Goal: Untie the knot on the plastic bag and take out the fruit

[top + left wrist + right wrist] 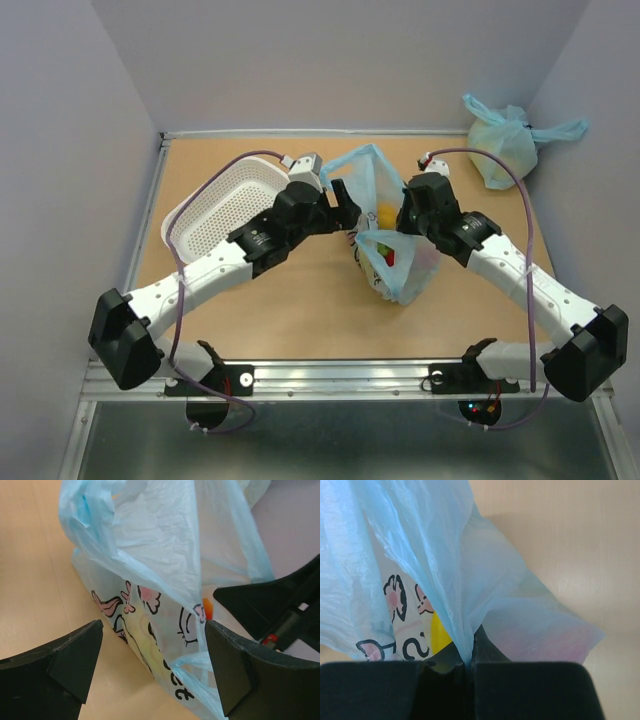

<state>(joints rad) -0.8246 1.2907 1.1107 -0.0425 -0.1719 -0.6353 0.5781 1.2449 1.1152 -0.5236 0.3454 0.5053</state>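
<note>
— Bag [385, 225]?
— Mid-table, looks untied, with fruit [384, 213] inside.
— Right gripper [470, 667]?
— Clamped on the bag's right edge, likely to hold it open.
— Left gripper [152, 630]?
— Wide apart, empty, just left of the bag. Next, likely: dip in, grab fruit.

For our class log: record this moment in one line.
left gripper: open at printed plastic bag | right gripper: shut on it | fruit: inside bag

Robot lab test cell. Bare wooden desk [300, 315] boxed by plain grey walls [350, 60]; left arm [200, 275], right arm [520, 275] bolted at metal rail [340, 373] on near edge; purple cable [177, 305] looped along arm.
</note>
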